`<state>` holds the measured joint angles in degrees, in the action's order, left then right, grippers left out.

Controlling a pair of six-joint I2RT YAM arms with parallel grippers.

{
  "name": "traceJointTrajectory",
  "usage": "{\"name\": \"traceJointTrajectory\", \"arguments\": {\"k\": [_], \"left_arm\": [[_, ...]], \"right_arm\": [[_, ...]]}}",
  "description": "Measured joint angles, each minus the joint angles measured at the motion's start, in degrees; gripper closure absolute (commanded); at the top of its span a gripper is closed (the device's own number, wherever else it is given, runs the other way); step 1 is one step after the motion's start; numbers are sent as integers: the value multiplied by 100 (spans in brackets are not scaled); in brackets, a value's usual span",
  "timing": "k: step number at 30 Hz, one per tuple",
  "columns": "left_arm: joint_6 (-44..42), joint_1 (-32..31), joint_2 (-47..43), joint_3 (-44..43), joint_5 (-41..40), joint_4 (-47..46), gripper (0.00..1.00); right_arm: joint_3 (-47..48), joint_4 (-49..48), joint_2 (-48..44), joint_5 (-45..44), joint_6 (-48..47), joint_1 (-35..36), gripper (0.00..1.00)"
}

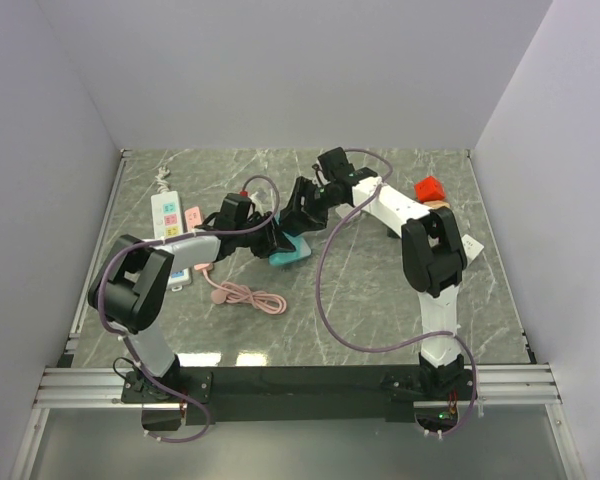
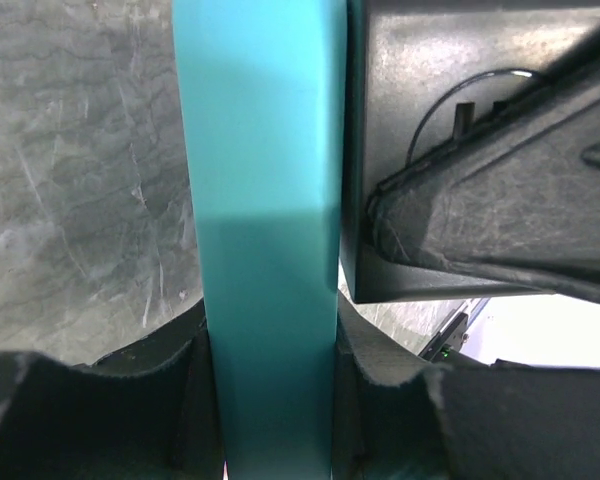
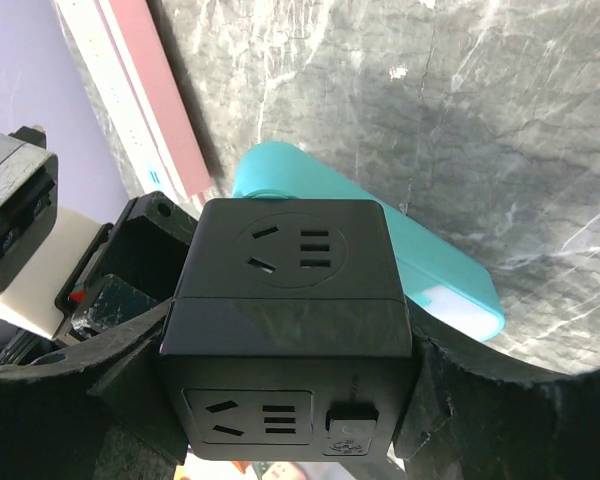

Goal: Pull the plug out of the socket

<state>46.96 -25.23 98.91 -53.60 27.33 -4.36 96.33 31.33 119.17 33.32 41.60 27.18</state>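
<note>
The plug is a teal slab (image 2: 265,200), held up off the table in the top view (image 1: 292,252). My left gripper (image 2: 275,400) is shut on it, one finger pressed against each long side. The socket is a black cube (image 3: 290,300) with outlets on two visible faces and a small switch. My right gripper (image 3: 292,370) is shut on the cube's sides. In the right wrist view the teal plug (image 3: 430,260) sticks out from behind the cube. The cube (image 2: 480,150) stands right against the plug in the left wrist view. The frames do not show whether the two are still joined.
A white power strip (image 1: 166,215) lies at the left with a pink item (image 1: 193,216) beside it. A coiled pink cable (image 1: 245,295) sits in front of the left arm. A red block (image 1: 430,189) stands at the back right. Both grippers meet mid-table.
</note>
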Motion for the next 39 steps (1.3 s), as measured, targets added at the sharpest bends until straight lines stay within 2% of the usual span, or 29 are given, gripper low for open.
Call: {"name": "traceJointTrajectory", "arguments": {"k": [12,18,22,25,28,32,35,39], "left_arm": [[-83,-42,114,-9,166,-651,99],[-61,-35,240,-2,304,-448,99],[-48,33,243,-4,380,-367,99],[-50,74,243,-13,407,-345,99],[-11,72,243,-7,389,-345,99],[138,254,221,48,337,-398,99],[229,385,197,111,330,-466,99],[245,422,186,116,319,-470,99]], "right_arm": [[197,378,42,892,-542,-474,100],[-1196,-1023,-503,688,199,-411,100],[-1622,-1639,-752,236,560,-203,100],[-1609,-1700,-750,212,590,-205,100],[-1390,-1311,-708,415,339,-361,100],[-164,-125,-343,1071,-328,-1034,100],[435,107,-203,1193,-612,-1523,100],[-24,-136,-501,890,-505,-1725,100]]}}
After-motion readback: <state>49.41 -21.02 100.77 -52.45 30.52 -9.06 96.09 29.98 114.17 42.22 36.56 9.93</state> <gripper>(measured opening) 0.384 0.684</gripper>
